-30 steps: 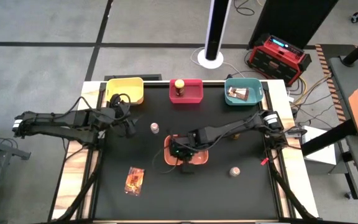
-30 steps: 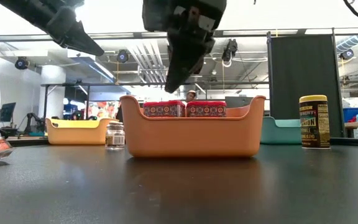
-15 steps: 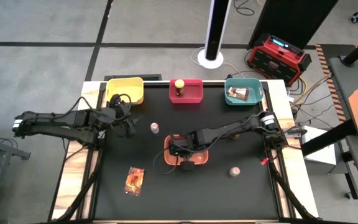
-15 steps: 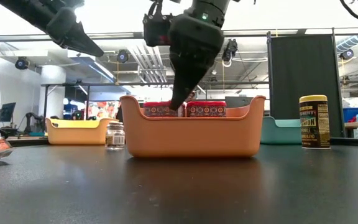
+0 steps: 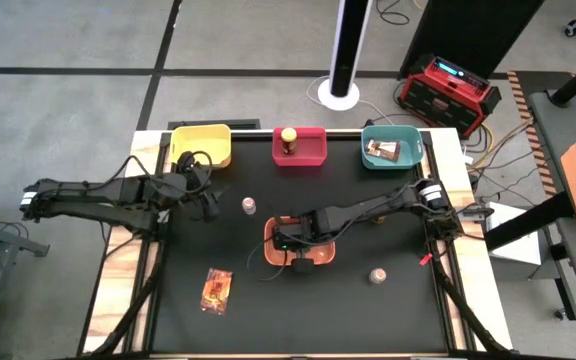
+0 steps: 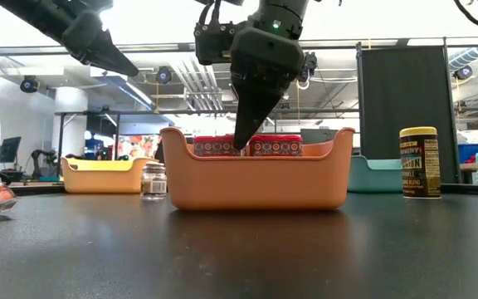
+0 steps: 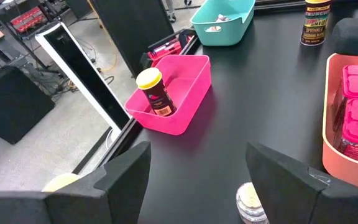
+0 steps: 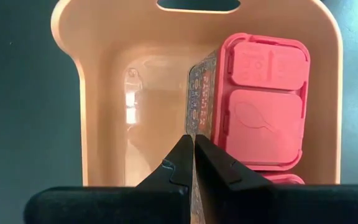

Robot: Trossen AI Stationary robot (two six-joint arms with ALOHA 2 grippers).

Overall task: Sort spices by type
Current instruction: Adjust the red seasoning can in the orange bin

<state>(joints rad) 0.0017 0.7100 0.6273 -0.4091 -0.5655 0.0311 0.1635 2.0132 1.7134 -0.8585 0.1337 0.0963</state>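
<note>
Both arms are dark, slender, jointed tubes with black cables looped along them. The left arm [image 5: 108, 197] has a pale cuff at its 9 o'clock end. The right arm [image 5: 368, 209] wears a white band near its base. The matte black fingers [image 8: 211, 163] are wedge-shaped, tapering to thin tips.

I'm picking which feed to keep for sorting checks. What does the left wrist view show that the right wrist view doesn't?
Only the left wrist view shows the pink tray holding a yellow-lidded jar, the teal tray, a second jar standing on the table, and a clear shaker. Only the right wrist view shows the right gripper, jaws shut, beside a red tub. Both show the orange tray and the red tubs.
</note>
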